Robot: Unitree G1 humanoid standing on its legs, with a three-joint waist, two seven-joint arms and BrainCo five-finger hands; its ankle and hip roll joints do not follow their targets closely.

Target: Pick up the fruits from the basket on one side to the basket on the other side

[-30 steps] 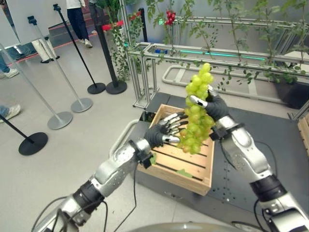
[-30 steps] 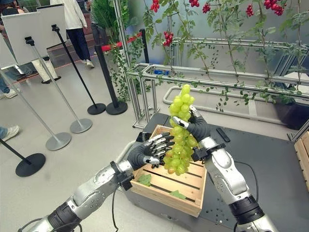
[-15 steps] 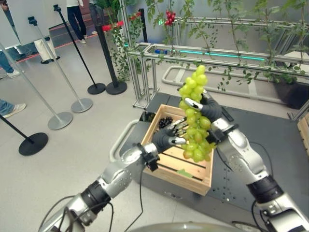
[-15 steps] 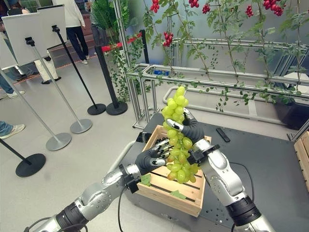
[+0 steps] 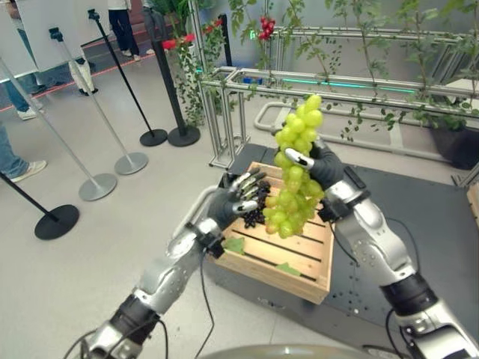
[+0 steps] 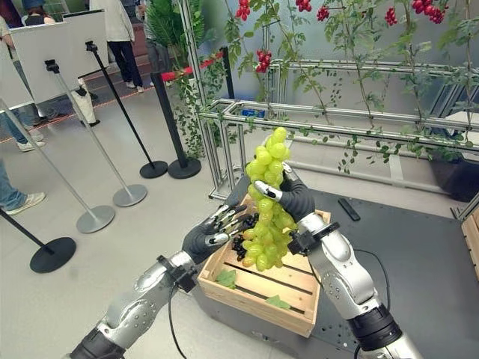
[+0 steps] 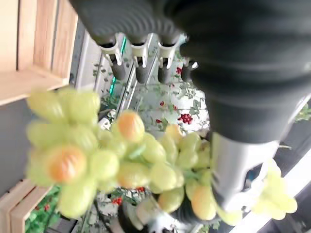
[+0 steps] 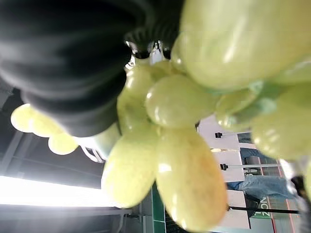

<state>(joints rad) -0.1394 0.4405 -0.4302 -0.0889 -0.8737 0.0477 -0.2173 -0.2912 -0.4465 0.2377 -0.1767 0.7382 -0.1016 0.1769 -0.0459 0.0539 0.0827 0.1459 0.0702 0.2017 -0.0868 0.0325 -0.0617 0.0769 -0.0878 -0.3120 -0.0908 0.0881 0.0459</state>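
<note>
Right hand (image 5: 320, 166) clenched round green grapes (image 5: 293, 176), bunch held up over the wooden crate (image 5: 299, 258). Left hand (image 5: 232, 203) released, fingers spread just beside the bunch, above dark grapes (image 5: 253, 211) lying in the crate.

Both eye views look down from the robot's head, slightly apart, sharing the wooden crate (image 5: 283, 247), the green grape bunch (image 6: 265, 202) above it and the stanchions (image 5: 105, 134) beyond. The left wrist view looks along its hand (image 7: 233, 68) at the grapes from very close; the right wrist view presses right against them
</note>
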